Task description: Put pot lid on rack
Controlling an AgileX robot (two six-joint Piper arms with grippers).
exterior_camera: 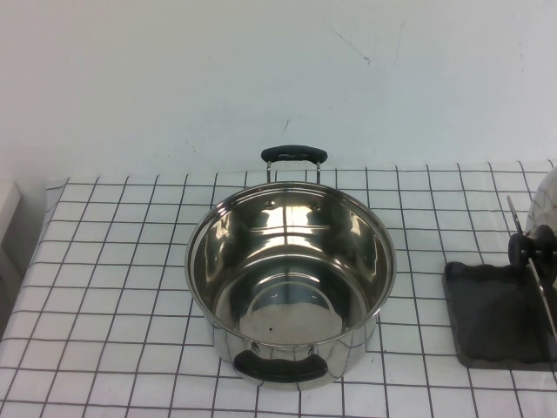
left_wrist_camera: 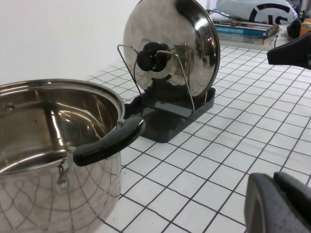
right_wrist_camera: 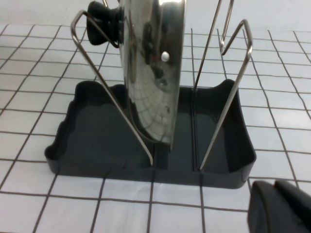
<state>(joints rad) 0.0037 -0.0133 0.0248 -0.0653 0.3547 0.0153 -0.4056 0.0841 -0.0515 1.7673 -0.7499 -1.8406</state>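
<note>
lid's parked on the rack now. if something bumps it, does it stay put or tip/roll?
The pot lid stands on edge between the rack's wire bars, so it probably won't roll far. Polished steel on thin wire likely slides easily. The left gripper and right gripper are both off it.

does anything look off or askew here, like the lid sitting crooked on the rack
Nothing stands out. The pot lid stands on edge between the rack wire bars, and the pot sits upright. The left gripper and right gripper hang clear.

Neither arm shows in the high view. The left hand appears only as dark finger pads at its wrist picture's edge. The right hand shows likewise, low over the worktop.
</note>
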